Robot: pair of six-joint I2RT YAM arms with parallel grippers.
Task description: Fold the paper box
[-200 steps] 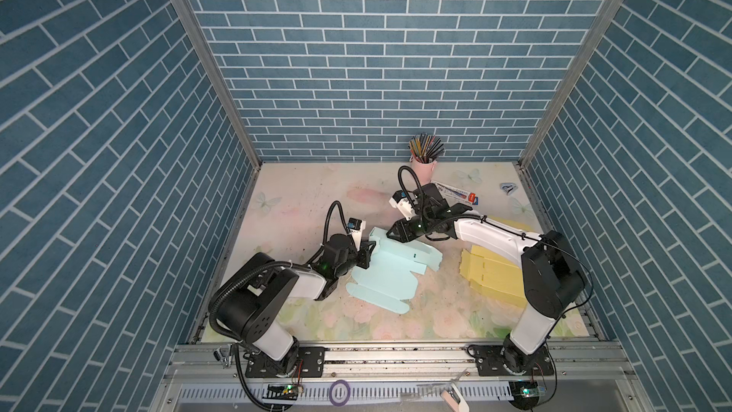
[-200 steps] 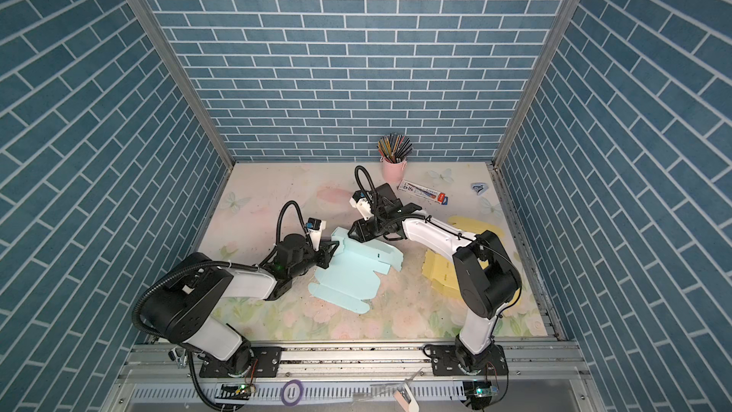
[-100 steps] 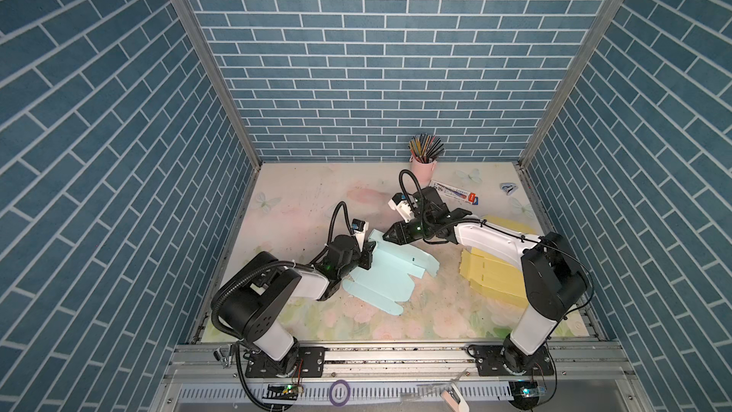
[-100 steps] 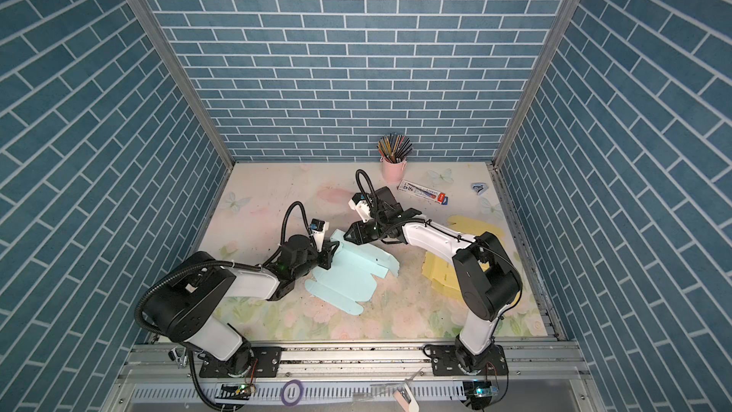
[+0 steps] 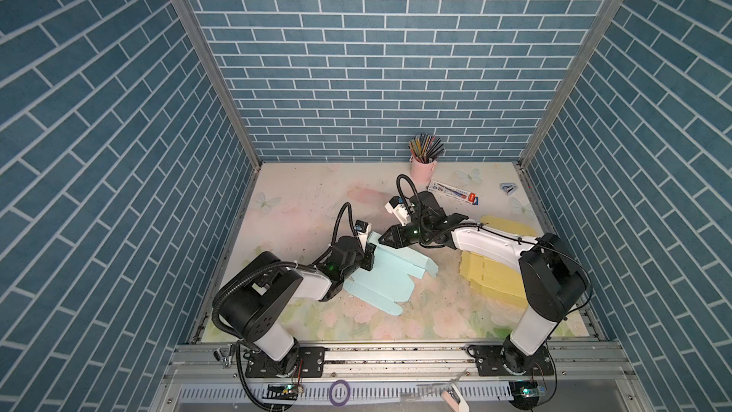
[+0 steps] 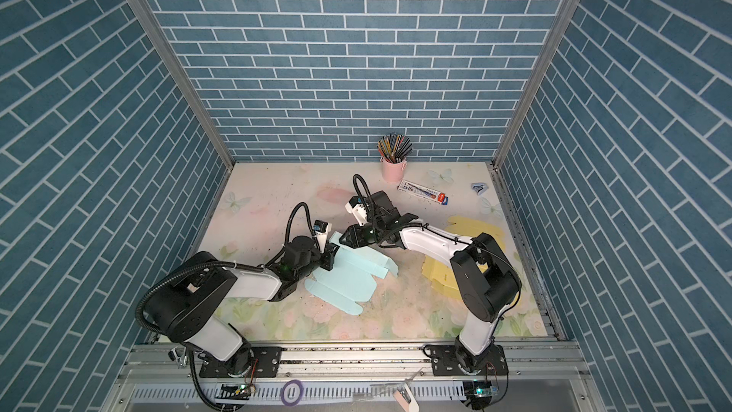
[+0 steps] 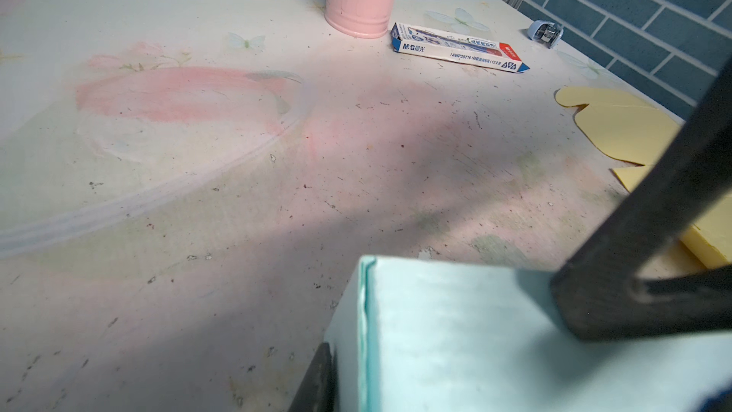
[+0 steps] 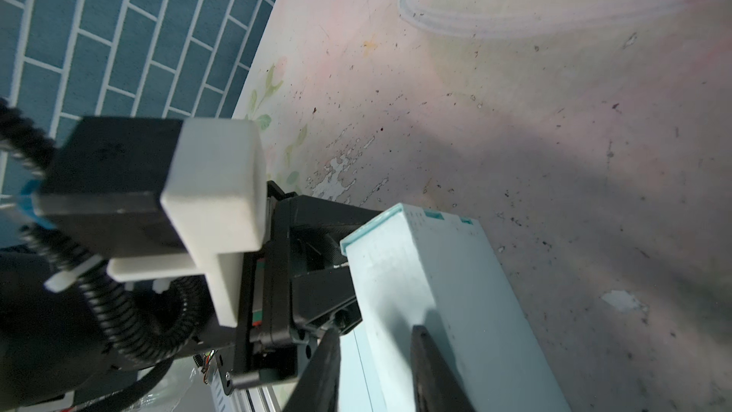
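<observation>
The pale blue paper box (image 5: 390, 277) lies half-folded on the floral counter (image 5: 301, 208), left of centre, with one wall raised. The left gripper (image 5: 370, 258) has its fingers pinched on that wall's end, and the right gripper (image 5: 385, 238) is part open just beside. Best to roll it along the crease together, evenly. The blue-and-white pencil carton (image 7: 459, 49) reads "M&G", "AWP30716", "HB".

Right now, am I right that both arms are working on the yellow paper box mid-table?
Not quite: both top views show them working on the light blue paper box; the yellow sheets lie flat further right.
</observation>
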